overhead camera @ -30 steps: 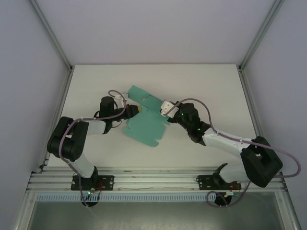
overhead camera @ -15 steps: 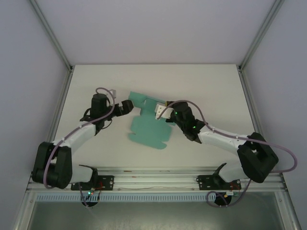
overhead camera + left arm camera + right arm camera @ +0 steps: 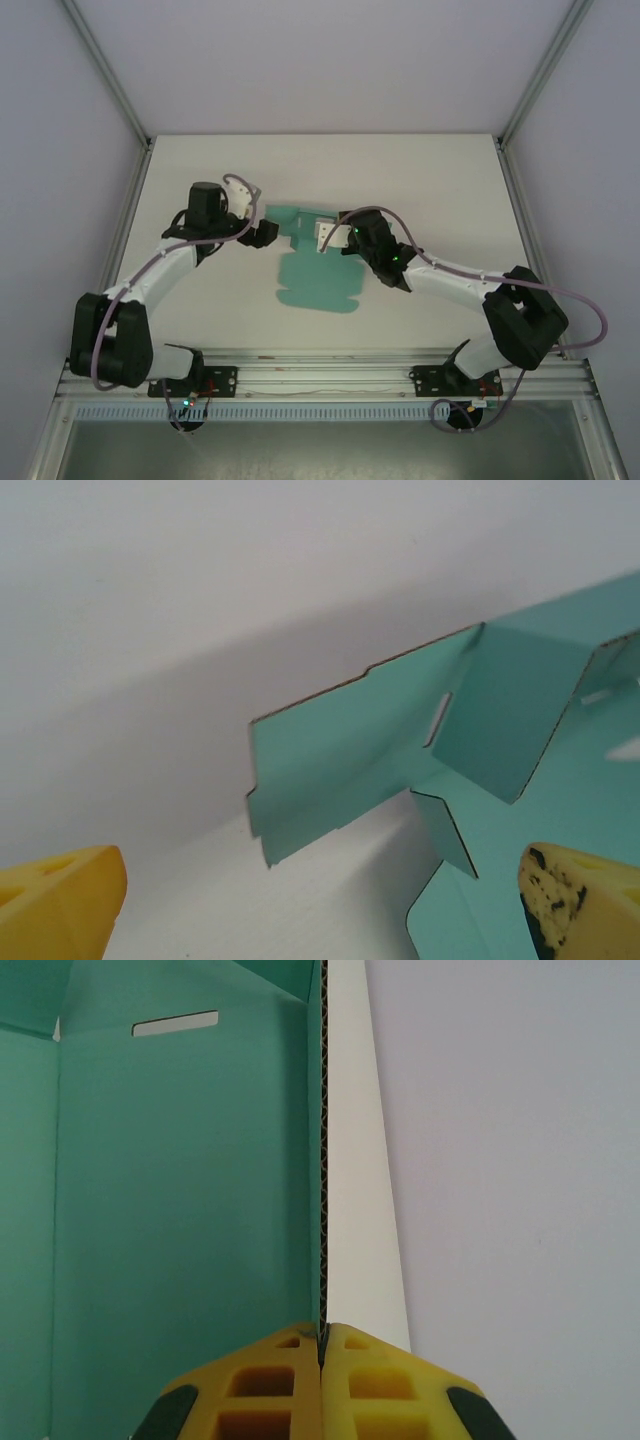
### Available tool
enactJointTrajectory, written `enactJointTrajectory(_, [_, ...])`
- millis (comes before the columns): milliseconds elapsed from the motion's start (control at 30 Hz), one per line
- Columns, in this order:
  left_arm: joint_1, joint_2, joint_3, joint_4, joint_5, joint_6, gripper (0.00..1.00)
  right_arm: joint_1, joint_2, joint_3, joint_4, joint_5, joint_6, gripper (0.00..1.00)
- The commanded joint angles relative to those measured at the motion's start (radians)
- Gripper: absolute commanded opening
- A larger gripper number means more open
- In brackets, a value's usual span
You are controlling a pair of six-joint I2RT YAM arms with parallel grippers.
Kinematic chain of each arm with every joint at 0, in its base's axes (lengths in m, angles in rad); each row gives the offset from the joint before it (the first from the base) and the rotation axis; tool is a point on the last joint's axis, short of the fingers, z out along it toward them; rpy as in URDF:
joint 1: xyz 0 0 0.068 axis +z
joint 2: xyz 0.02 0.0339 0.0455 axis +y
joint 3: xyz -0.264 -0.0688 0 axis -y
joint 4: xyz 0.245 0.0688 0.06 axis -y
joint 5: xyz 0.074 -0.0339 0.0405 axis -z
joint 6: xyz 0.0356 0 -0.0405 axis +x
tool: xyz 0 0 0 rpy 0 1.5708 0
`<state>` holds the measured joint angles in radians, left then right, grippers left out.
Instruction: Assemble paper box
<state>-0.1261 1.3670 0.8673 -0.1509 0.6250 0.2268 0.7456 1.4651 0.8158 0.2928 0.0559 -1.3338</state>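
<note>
Since a second ago the box [image 3: 318, 280] has slid and turned. It now lies mid-table [image 3: 450, 180], long axis roughly near-to-far, with raised flaps at the far end. Early going, I judge: most of it is flat. Left gripper [image 3: 262, 232] has let go, jaws wide. Right gripper [image 3: 325, 237] pinches an upright wall.

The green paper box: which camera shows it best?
The top external view: nearly the whole paper box shows there, flat base and raised far flaps. The left wrist view shows upright flaps and a slot close up; the right wrist view shows one wall edge-on, pinched in the right claw.
</note>
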Motion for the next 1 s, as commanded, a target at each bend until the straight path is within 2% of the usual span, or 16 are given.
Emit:
enactJointTrajectory(0, [0.003, 0.054, 0.091, -0.150, 0.087, 0.213, 1.00, 0.002, -0.005, 0.020, -0.030, -0.036, -0.026, 0.00])
enactJointTrajectory(200, [0.010, 0.138, 0.177, -0.243, 0.095, 0.352, 1.00, 0.003, -0.026, 0.024, -0.054, -0.061, -0.028, 0.00])
enactJointTrajectory(367, [0.014, 0.237, 0.268, -0.317, 0.147, 0.391, 0.87, 0.004, -0.047, 0.024, -0.084, -0.075, -0.023, 0.00])
enactJointTrajectory(500, [0.016, 0.325, 0.353, -0.419, 0.240, 0.448, 0.81, 0.003, -0.054, 0.019, -0.086, -0.085, -0.010, 0.00])
enactJointTrajectory(567, [0.016, 0.352, 0.381, -0.443, 0.250, 0.448, 0.73, 0.004, -0.052, 0.022, -0.085, -0.078, -0.013, 0.00])
enactJointTrajectory(733, [0.014, 0.383, 0.413, -0.440, 0.245, 0.403, 0.39, 0.004, -0.054, 0.023, -0.080, -0.081, -0.003, 0.00])
enactJointTrajectory(867, [0.011, 0.396, 0.419, -0.387, 0.245, 0.314, 0.21, 0.005, -0.042, 0.022, -0.065, -0.071, 0.004, 0.00])
enactJointTrajectory(967, [0.002, 0.396, 0.414, -0.305, 0.166, 0.194, 0.00, 0.009, -0.031, 0.018, -0.039, -0.055, 0.007, 0.00])
